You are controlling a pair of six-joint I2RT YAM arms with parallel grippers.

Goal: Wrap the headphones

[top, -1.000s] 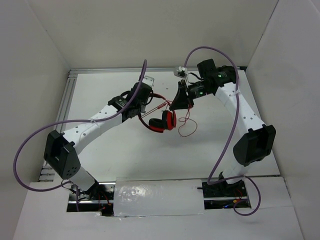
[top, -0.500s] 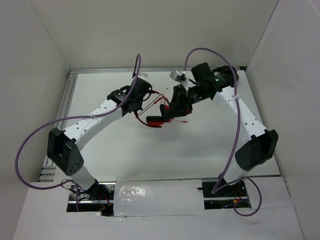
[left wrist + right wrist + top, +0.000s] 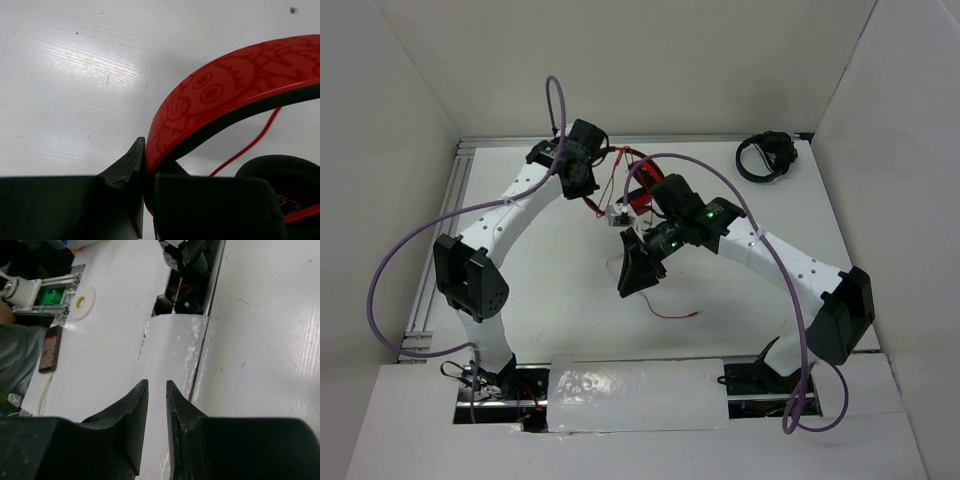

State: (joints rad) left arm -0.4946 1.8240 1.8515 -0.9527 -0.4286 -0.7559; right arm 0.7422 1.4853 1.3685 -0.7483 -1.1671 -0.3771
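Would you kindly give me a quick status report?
Status: left gripper shut on headphones at headband; right gripper slightly open, empty; cable loose on table; black headphones far corner, out of the way.

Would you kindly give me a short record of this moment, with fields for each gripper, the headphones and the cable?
left gripper: shut on the headband of the red headphones
right gripper: slightly open, empty, apart from the red headphones
cable: a loose stretch lies on the table, not wound up
black headphones: far right corner, no gripper near
wrapping: not yet done
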